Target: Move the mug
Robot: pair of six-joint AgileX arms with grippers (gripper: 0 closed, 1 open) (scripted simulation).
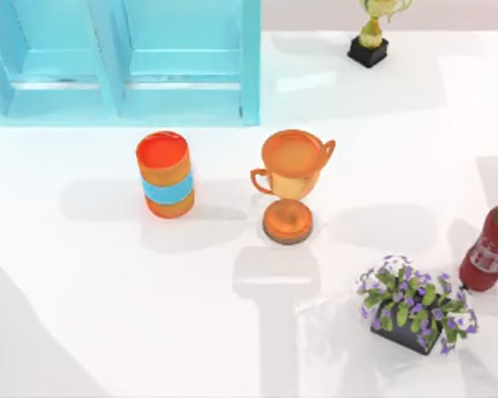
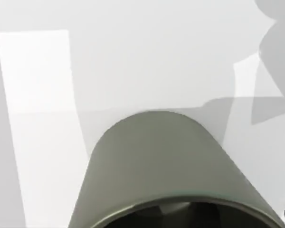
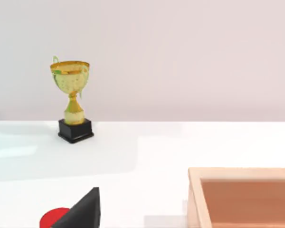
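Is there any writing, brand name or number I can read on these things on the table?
None can be read.
Red plastic bottle at the table's right edge: its label shows pale marks, too blurred to read.
Orange cylindrical mug with a blue band, orange trophy cup, gold trophy on a black base: no text.

A grey mug rises close before the left wrist camera, while a dark pointed tip of the right gripper [image 3: 83,211] juts into the lower edge of the right wrist view.
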